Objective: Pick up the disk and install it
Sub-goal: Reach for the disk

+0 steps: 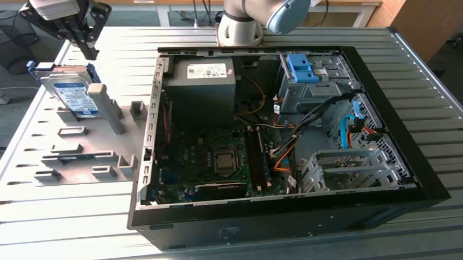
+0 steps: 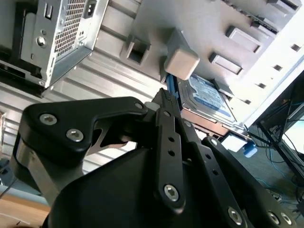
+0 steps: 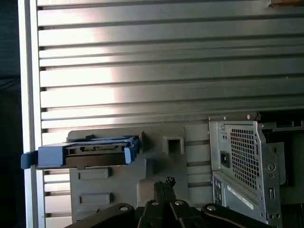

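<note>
Gripper (image 1: 91, 53) fingers pressed together, pinching nothing. It hovers just above the disk (image 1: 72, 95), at the disk's 1 o'clock in the exterior view. Disk stands tilted on edge in the grey fixture (image 1: 94, 143), blue rails on, at 9 o'clock of the open PC case (image 1: 304, 222). Its white-and-blue label isn't legible. Power supply (image 1: 203, 81) has a white sticker, also illegible.

Open air above the disk (image 1: 75, 96) — grey fixture post (image 1: 109, 107) just beside it
</note>
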